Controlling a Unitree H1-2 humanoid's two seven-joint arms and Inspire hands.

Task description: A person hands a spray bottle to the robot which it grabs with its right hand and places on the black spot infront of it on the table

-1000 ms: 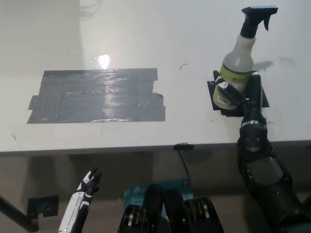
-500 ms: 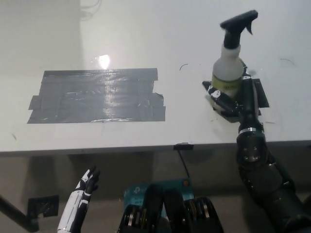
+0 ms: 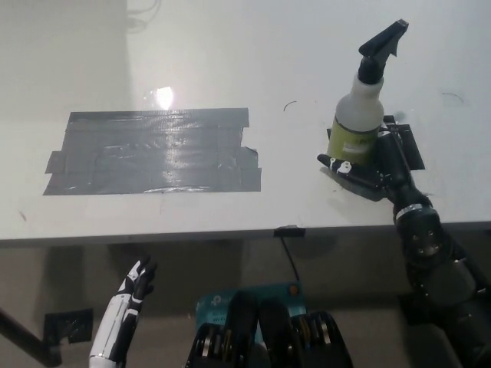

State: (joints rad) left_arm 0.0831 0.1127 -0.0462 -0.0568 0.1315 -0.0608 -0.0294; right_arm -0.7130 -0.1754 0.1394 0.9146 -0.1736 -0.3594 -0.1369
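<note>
white table (image 3: 230, 46) carries grey tape patch (image 3: 153, 151); spray bottle (image 3: 357, 115) near right edge

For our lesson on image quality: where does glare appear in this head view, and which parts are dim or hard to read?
Head view: a bright glare spot sits on the white table just above the grey tape patch, whose surface shines; below the table edge the floor is dim, where the left hand rests; the right hand blends into the black spot beside the spray bottle.

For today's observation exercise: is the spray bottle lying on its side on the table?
No, the spray bottle stands upright, beside the black right hand.
</note>
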